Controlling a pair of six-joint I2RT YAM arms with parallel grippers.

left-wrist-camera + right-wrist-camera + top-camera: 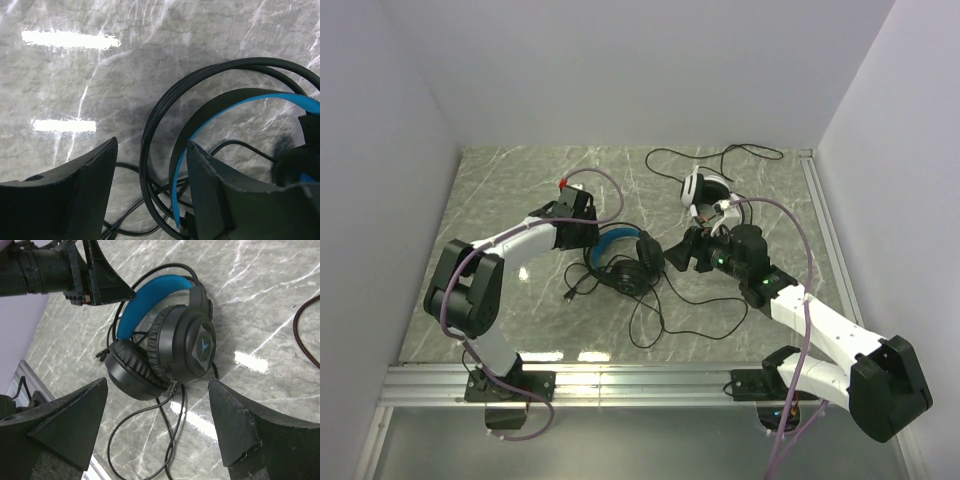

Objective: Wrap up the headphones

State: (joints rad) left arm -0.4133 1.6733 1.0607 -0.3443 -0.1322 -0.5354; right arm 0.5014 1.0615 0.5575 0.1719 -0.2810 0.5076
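**Marble top, both pincers gaping at the black headset**

Grey-veined, glossy marble table (510, 180) is lying under both arms, throwing back bright strips of light. Left gripper (152, 145) is standing with its blunt black fingers (85, 185) apart, straddling the top of the black headset (170, 345). Two thin round black hoops of its frame are passing through the gap, nearer the right-hand finger. The flat blue headband (150, 295) is running just behind that finger. Whether either finger is touching the hoops I cannot tell. Right gripper (157, 382) is hovering above the ear cups of the black headset, its wedge-shaped, rough-edged fingers spread wide with nothing between them.

Black headset is resting on its side at mid-table, its padded, ribbed ear cushions pressing together and a hard angular cup with a blue mark facing up. Its thin black cable (172, 437) is trailing in loose loops from the headset toward the near edge. White headset (705, 190) is lying beyond the black headset to the right, apart from it. Left of and behind the black headset, open marble is stretching to the plain pale walls (620, 60). On its near side a metal rail (650, 378) is bordering the table.
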